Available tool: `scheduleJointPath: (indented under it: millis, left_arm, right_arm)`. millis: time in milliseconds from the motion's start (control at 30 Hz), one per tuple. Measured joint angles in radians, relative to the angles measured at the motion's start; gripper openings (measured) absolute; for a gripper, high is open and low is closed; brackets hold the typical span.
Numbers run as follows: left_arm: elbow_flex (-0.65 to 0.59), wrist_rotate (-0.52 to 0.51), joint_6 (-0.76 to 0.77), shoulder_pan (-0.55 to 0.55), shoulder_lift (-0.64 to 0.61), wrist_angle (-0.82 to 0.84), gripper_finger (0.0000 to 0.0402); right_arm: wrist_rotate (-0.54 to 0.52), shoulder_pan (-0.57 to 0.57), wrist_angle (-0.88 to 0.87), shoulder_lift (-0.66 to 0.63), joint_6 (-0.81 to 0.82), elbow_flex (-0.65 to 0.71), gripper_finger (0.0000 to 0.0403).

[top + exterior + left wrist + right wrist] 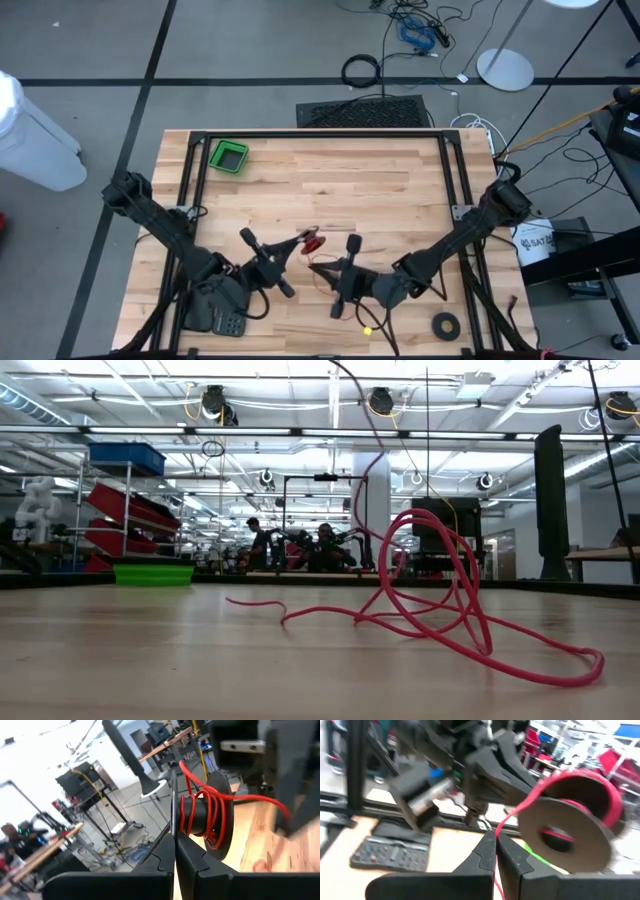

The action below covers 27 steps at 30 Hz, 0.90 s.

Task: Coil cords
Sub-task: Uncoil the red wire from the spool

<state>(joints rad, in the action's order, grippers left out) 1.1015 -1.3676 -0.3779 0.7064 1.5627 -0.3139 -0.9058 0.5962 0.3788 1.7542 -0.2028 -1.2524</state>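
left wrist view, left end effector (174,851) clamped on spool (212,815) rim (hub partly hidden), right end effector (496,851) pinching red cord (440,595)

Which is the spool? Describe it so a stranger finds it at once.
Start at the wooden table and go to its middle. The spool is the small dark reel there with red cord wound round its core; the flat black tape ring near the corner carries none.

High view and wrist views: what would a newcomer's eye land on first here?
The thin red cord, partly wound on a small black spool, held up at the table's middle by the shut left gripper. The shut right gripper pinches the cord's run beside it. Loose red loops sprawl over the wooden table; a green bin sits at its far left corner.
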Motion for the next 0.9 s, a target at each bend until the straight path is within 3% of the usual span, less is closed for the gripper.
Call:
scheduleJointPath:
  millis: [100,267,633,900]
  left_arm:
    - [0.0,-0.005,-0.077,0.024,0.0,0.0,0.0004]
    - [0.0,-0.116,-0.156,0.053,0.0,-0.01,0.0004]
    - [0.0,-0.161,-0.155,0.066,0.0,-0.022,0.0004]
    - [0.0,-0.205,-0.154,0.078,0.0,-0.026,0.0004]
  right_arm:
    - [-0.065,0.019,-0.038,-0.002,-0.003,-0.004,0.0]
    - [-0.116,0.037,-0.075,-0.012,-0.005,-0.004,0.0]
    - [-0.299,0.035,-0.226,-0.013,0.033,-0.004,0.0]
    - [-0.306,0.003,-0.383,-0.014,0.159,-0.003,0.0]
